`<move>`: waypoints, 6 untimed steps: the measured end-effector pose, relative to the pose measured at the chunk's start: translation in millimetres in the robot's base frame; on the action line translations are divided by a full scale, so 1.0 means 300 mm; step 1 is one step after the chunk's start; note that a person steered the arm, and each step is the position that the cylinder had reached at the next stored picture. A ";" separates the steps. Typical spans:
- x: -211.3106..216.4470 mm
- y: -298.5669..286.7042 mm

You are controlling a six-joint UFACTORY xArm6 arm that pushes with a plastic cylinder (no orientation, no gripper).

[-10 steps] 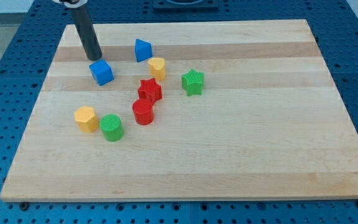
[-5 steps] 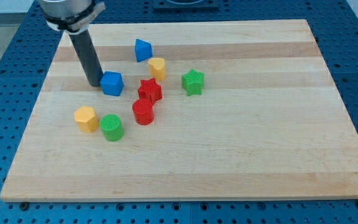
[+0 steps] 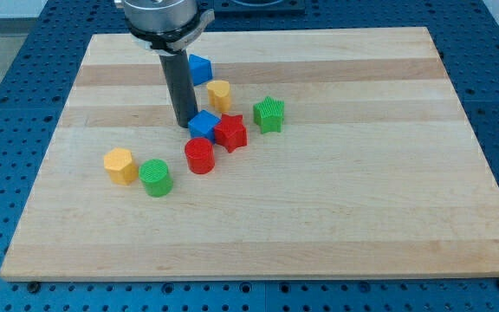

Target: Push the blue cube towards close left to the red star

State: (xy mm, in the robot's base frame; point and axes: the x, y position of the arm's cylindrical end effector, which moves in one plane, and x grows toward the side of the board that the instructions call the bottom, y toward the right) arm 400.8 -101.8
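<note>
The blue cube [image 3: 204, 125] lies near the board's middle, touching the left side of the red star [image 3: 230, 133]. My tip [image 3: 184, 123] stands right at the cube's left side, touching it or nearly so. The dark rod rises from there toward the view's top and partly hides the second blue block [image 3: 200, 68].
A yellow block [image 3: 219, 94] sits just above the cube and star. A green star [image 3: 268, 113] is to the right of the red star. A red cylinder [image 3: 199, 156] is just below the cube. A yellow block [image 3: 119, 165] and a green cylinder [image 3: 156, 177] lie at lower left.
My tip has moved right and down, pushing the blue cube against the red star. The red star has shifted a little to the right and down.
</note>
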 end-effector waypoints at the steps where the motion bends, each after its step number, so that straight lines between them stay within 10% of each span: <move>1: 0.009 0.038; 6: 0.005 0.010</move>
